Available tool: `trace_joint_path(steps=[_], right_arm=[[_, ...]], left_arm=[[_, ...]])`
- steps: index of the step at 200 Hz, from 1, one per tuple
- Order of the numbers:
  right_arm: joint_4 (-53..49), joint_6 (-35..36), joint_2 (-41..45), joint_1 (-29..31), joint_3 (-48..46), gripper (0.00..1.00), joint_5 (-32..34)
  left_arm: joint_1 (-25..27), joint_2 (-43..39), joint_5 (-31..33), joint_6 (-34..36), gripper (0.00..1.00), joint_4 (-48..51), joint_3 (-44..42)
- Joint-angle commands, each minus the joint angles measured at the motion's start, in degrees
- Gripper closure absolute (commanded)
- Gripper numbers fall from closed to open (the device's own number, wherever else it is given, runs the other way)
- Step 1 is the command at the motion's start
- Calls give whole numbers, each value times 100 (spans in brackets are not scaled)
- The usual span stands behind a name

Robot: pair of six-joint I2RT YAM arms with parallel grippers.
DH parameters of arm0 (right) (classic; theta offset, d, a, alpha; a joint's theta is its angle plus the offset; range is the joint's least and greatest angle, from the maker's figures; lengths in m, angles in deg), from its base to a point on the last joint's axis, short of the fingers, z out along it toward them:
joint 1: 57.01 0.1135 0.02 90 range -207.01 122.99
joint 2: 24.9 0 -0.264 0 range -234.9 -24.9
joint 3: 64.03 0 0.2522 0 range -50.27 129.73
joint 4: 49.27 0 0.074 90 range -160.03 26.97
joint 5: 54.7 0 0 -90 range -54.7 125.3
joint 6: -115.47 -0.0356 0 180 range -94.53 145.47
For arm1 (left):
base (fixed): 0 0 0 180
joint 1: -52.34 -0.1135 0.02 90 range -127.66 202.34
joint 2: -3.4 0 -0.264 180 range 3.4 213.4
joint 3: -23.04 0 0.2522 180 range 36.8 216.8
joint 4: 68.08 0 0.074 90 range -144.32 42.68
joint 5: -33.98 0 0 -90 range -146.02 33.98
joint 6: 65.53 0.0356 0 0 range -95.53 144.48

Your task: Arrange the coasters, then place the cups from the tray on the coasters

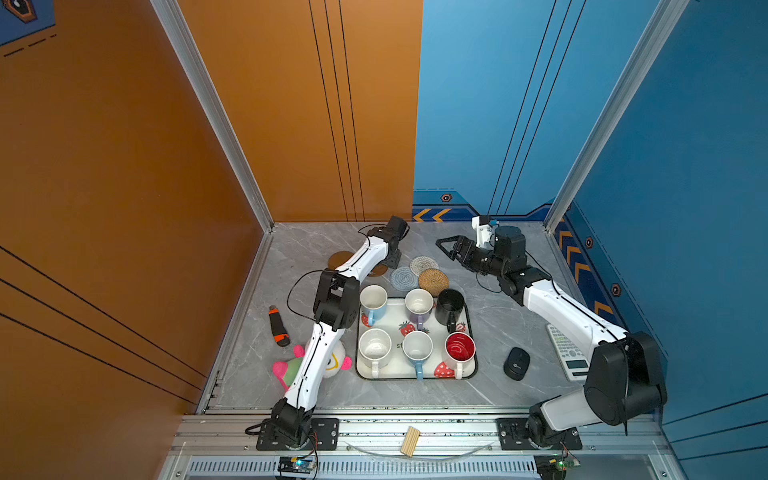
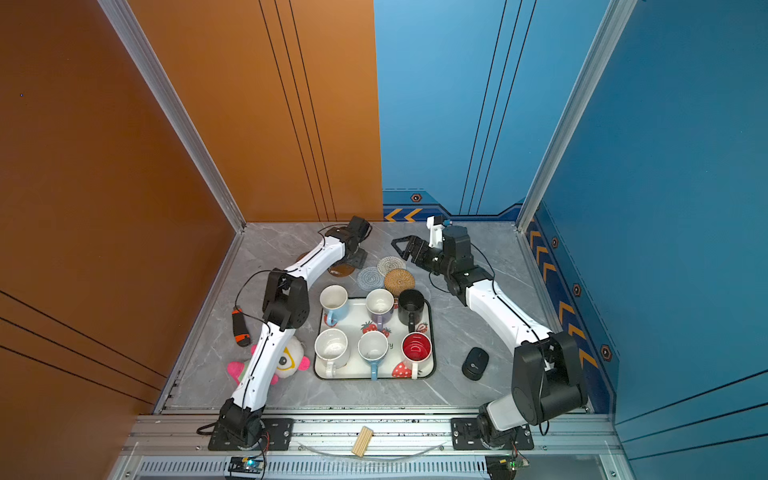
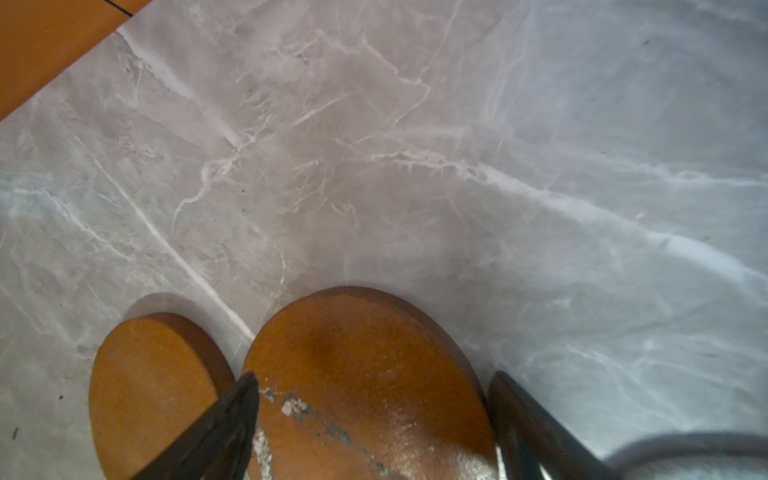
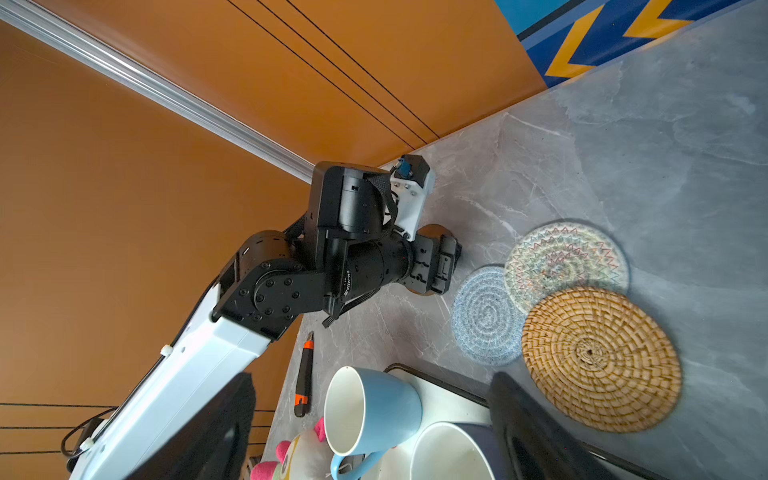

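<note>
Six cups (image 1: 417,328) were stood upright in two rows of three on the tray (image 1: 416,372), which was set near the middle of the counter (image 1: 498,328): in the near row a speckled cream-white cup (image 1: 375,347), a light blue cup (image 1: 417,350) and a red-lined white cup (image 1: 460,348); in the far row a second light blue cup (image 1: 373,302), a lavender cup (image 1: 419,304) and a black cup (image 1: 450,306). Just beyond the tray's far edge three round coasters were clustered and overlapped: a rattan coaster (image 4: 600,358), a grey woven coaster (image 4: 486,316) and a cream woven coaster (image 4: 567,262). Farther left, two brown coasters (image 3: 365,382) were laid side by side under the left gripper (image 3: 374,419), whose jaws were spread to either side of the larger-looking disc; a grasp could not be confirmed. The right gripper (image 1: 446,249) was held above the counter beyond the woven coasters, jaws released and holding nothing. Bare grey marble was left toward the far edge and both far corners. Near the left edge a utility knife (image 1: 278,326) and a plush toy (image 1: 328,360) were laid; toward the right edge, a computer mouse (image 1: 516,363) and a calculator (image 1: 567,351). The counter was enclosed by orange and blue walls.
</note>
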Motion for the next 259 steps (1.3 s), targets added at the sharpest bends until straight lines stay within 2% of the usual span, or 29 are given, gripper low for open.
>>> trace_joint_path(steps=[1,105,175,231,248,251,259], right_arm=[[68,6,-39,35,81,14,-118],[-18,59,4,106,116,14,-96],[-141,104,84,138,156,13,-30],[-420,260,-1,141,389,13,-13],[-826,456,-159,89,700,17,-13],[-909,498,-193,80,766,18,-13],[-1149,618,-314,40,953,23,-28]], left_arm=[[-120,-144,153,142,12,336,-224],[-235,-244,244,166,12,332,-275],[-270,-188,122,142,12,332,320],[-124,-651,-186,151,12,328,661],[-14,-858,-348,189,12,329,548],[6,-897,-388,204,17,328,523],[58,-999,-492,203,20,332,432]])
